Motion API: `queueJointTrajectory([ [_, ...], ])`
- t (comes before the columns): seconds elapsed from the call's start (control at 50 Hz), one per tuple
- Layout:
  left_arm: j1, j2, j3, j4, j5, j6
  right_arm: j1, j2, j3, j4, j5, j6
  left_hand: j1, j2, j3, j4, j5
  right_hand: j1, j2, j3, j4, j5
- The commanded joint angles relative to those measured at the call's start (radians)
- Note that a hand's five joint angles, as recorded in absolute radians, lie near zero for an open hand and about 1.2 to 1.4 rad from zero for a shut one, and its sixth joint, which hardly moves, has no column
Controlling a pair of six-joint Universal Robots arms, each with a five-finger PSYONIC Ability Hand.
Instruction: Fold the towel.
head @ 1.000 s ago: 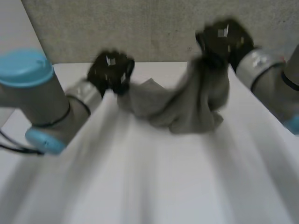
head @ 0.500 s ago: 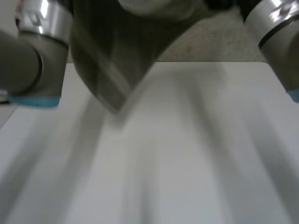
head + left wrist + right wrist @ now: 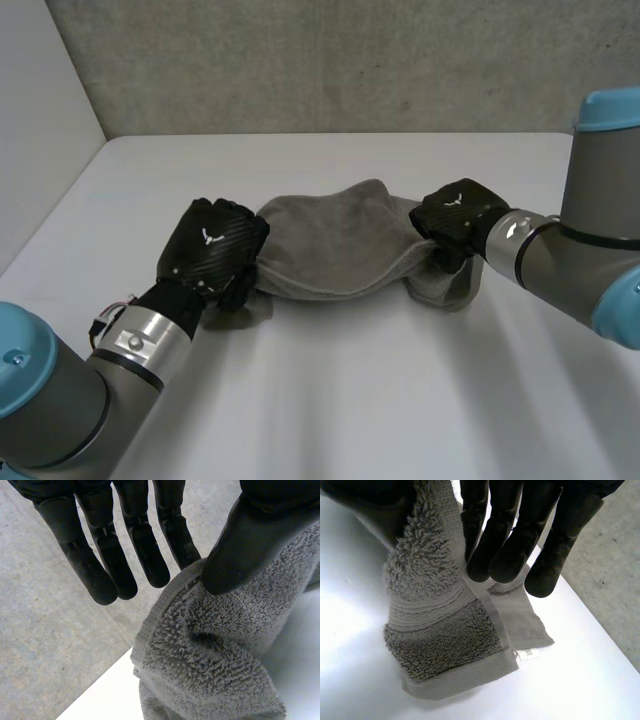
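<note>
The grey towel hangs slack over the white table, stretched between my two hands. My left hand holds its left end; in the left wrist view the thumb pinches the towel's hemmed edge against a finger while the other fingers stay straight. My right hand holds the right end. Its wrist view shows the towel clamped between thumb and fingers, with a hemmed corner and a small label hanging down onto the table.
The table's far edge runs in front of a rough grey concrete surface. Its left edge slants close to my left arm. Bare white table stretches in front of the towel.
The towel was swung high up off the table between both hands; now it has come down and hangs low over the table, spread wider between them.
</note>
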Motion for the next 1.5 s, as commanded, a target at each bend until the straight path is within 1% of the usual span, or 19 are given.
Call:
queueJointTrajectory([
  [0.02, -0.077, 0.002, 0.020, -0.031, -0.001, 0.001, -0.007, -0.070, 0.112, -0.043, 0.020, 0.042, 0.044, 0.044, 0.016, 0.043, 0.026, 0.063, 0.065, 0.053, 0.056, 0.054],
  [0.16, -0.135, 0.002, 0.022, -0.085, 0.004, 0.010, -0.037, -0.093, 0.227, -0.089, 0.051, 0.022, 0.044, 0.044, 0.016, 0.043, 0.026, 0.063, 0.065, 0.053, 0.056, 0.054],
  [0.18, -0.137, 0.001, 0.026, -0.097, 0.004, 0.012, -0.045, -0.096, 0.247, -0.107, 0.048, 0.019, -0.165, -0.165, -0.193, -0.166, -0.183, 0.063, 0.065, 0.053, 0.056, 0.054],
  [0.2, -0.137, 0.001, 0.027, -0.098, 0.004, 0.012, -0.045, -0.096, 0.248, -0.107, 0.047, 0.019, -0.167, -0.167, -0.195, -0.168, -0.185, 0.063, 0.065, 0.053, 0.056, 0.054],
  [0.24, -0.134, -0.004, 0.057, -0.110, 0.005, 0.012, -0.054, -0.099, 0.265, -0.136, 0.044, 0.013, -0.754, -0.754, -0.782, -0.755, -0.772, 0.063, 0.065, 0.053, 0.056, 0.054],
  [0.26, -0.134, -0.004, 0.057, -0.110, 0.005, 0.012, -0.054, -0.099, 0.265, -0.137, 0.044, 0.013, -0.757, -0.757, -0.785, -0.758, -0.775, 0.063, 0.065, 0.053, 0.056, 0.054],
  [0.28, -0.123, -0.005, 0.083, -0.113, 0.005, 0.012, -0.059, -0.099, 0.265, -0.143, 0.043, 0.010, -0.952, -0.952, -0.980, -0.952, -0.970, 0.063, 0.065, 0.053, 0.056, 0.054],
  [0.34, -0.096, -0.005, 0.134, -0.119, 0.002, 0.012, -0.064, -0.099, 0.257, -0.144, 0.043, 0.009, -1.121, -1.121, -1.148, -1.121, -1.138, 0.063, 0.065, 0.053, 0.056, 0.054],
  [0.48, 0.021, -0.019, 0.223, -0.124, 0.005, 0.005, -0.053, -0.097, 0.252, -0.144, 0.044, 0.010, -1.130, -1.130, -1.158, -1.131, -1.148, 0.063, 0.065, 0.053, 0.056, 0.054],
  [0.62, 0.044, -0.165, 0.356, -0.194, 0.075, 0.012, -0.050, -0.088, 0.255, -0.147, 0.046, 0.009, -1.089, -1.089, -1.117, -1.089, -1.107, 0.063, 0.065, 0.053, 0.056, 0.054],
  [0.72, 0.041, -0.349, 0.528, -0.425, 0.160, 0.053, -0.050, -0.082, 0.266, -0.150, 0.046, 0.009, -1.062, -1.062, -1.090, -1.063, -1.080, 0.063, 0.065, 0.053, 0.056, 0.054],
  [0.8, 0.036, -0.447, 0.649, -0.580, 0.163, 0.163, -0.050, -0.073, 0.269, -0.153, 0.044, 0.007, -1.065, -1.065, -1.093, -1.066, -1.083, 0.063, 0.065, 0.053, 0.056, 0.054],
  [0.98, 0.001, -0.556, 0.812, -0.644, 0.167, 0.209, -0.050, -0.062, 0.268, -0.155, 0.044, 0.006, -1.053, -1.053, -1.081, -1.054, -1.071, 0.063, 0.065, 0.053, 0.056, 0.054],
  [1.14, -0.007, -0.594, 0.886, -0.751, 0.167, 0.214, -0.050, -0.056, 0.269, -0.155, 0.044, -0.002, -0.686, -0.686, -0.714, -0.687, -0.704, 0.063, 0.065, 0.053, 0.056, 0.054],
  [1.18, -0.007, -0.591, 0.886, -0.766, 0.168, 0.214, -0.050, -0.056, 0.269, -0.155, 0.044, -0.008, -0.537, -0.537, -0.565, -0.538, -0.555, 0.063, 0.065, 0.053, 0.056, 0.054],
  [1.22, -0.011, -0.581, 0.876, -0.785, 0.170, 0.213, -0.050, -0.053, 0.266, -0.155, 0.046, -0.017, -0.250, -0.250, -0.278, -0.251, -0.268, 0.063, 0.065, 0.053, 0.056, 0.054],
  [1.24, -0.011, -0.581, 0.876, -0.785, 0.170, 0.213, -0.050, -0.053, 0.266, -0.155, 0.046, -0.018, -0.249, -0.249, -0.277, -0.250, -0.267, 0.063, 0.065, 0.053, 0.056, 0.054],
  [1.3, -0.020, -0.542, 0.850, -0.794, 0.183, 0.213, -0.053, -0.053, 0.262, -0.153, 0.046, -0.021, 0.044, 0.044, 0.016, 0.043, 0.026, 0.063, 0.065, 0.053, 0.056, 0.054],
  [1.5, 0.021, -0.406, 0.735, -0.794, 0.262, 0.205, -0.057, -0.070, 0.260, -0.143, 0.041, -0.018, 0.044, 0.044, 0.016, 0.043, 0.026, 0.063, 0.065, 0.053, 0.056, 0.054],
])
